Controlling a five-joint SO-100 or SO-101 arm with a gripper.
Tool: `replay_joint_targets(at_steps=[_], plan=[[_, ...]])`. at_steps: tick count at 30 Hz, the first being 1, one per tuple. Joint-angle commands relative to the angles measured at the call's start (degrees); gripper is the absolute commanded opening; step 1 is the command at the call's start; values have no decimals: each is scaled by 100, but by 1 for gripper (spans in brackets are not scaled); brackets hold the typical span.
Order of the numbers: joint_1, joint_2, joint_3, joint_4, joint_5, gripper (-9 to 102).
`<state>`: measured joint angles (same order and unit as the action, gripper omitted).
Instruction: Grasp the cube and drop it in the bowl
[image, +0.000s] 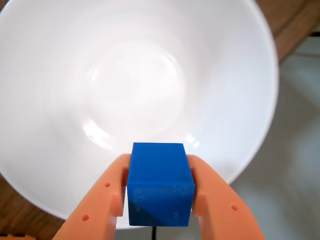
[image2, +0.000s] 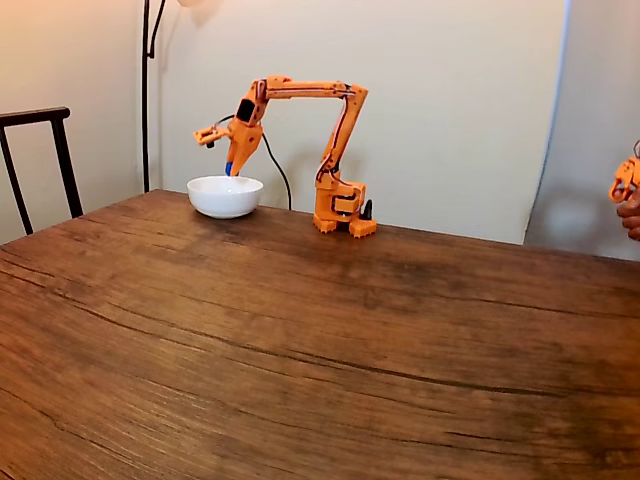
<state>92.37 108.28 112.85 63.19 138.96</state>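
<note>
**Cube held right over the bowl, release is what remains**

The cube (image: 160, 184) is seen pinched between the two orange fingers (image: 102, 200) of the tool (image: 160, 200) in the wrist view, one finger pressed against each side face, so the tool is closed on it and not spread. Directly beneath and beyond the cube, the bowl (image: 60, 100) is spread across the wrist view, its glossy white floor lying straight below the held block; the near rim is passed just behind the fingertips. That is the relation the coming move is judged to turn on: the bowl lies straight down from the tool, not off to a side, so a plain opening of the fingers should be enough, with no further reach called for.

In the fixed view the same is borne out: the tool (image2: 231, 166) is pointed downward above the bowl (image2: 225, 196), a sliver of blue cube (image2: 229, 168) is caught at its tip, and no clear gap is seen between cube and rim. The bowl is set on the wooden worktop (image2: 320, 350), just beside the arm's base.

The cube is shown as a solid blue block, plain-faced, with fine printed layer lines on the near face, and far smaller than the bowl, so a miss is judged unlikely
</note>
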Motion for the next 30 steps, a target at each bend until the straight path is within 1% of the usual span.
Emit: replay_joint_targets(at_steps=[1,3,6,12,17,22,30], plan=[[-26,-114,-132,-88,44,16],[-26,-185,-132,-88,70,26],[-35,-158,-141,-9,246,33],[-35,255,-141,466,255,33],[-158,967,-141,1151,281,33],[-844,1670,-123,1819,185,33],[-2048,2874,158,2698,-659,33]])
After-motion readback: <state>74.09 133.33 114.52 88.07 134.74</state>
